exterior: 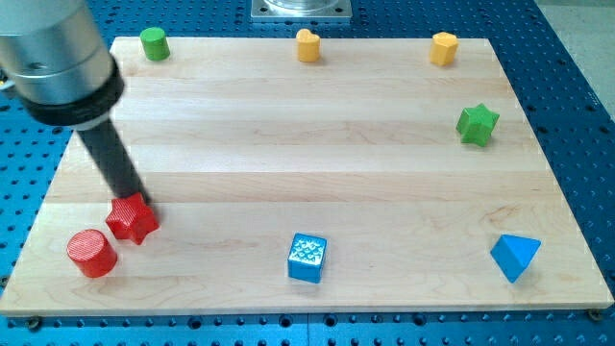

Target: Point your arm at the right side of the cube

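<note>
Camera view: my tip (137,199) presses against the red star block (133,220), holding nothing, the red cylinder (91,253) just left of it. The blue cube (307,258) sits well apart toward the view's right; its right side looks unreached. No writing is legible.

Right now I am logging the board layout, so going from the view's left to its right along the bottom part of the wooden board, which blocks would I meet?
Red cylinder → red star block, with my tip at its top edge → blue cube → blue triangular block.
</note>
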Controlling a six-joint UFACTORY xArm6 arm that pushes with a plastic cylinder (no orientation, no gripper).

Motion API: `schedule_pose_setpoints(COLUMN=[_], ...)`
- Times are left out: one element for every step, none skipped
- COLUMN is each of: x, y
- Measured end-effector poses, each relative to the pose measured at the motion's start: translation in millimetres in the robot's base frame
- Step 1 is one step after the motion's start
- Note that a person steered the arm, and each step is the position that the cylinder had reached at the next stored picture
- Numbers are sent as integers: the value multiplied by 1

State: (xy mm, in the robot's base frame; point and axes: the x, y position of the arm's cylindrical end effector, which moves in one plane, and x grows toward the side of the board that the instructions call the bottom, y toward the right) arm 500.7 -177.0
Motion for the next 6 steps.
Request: schedule_pose_setpoints(x=[0,17,26,30,22,19], y=[42,2,-10,31,122,226])
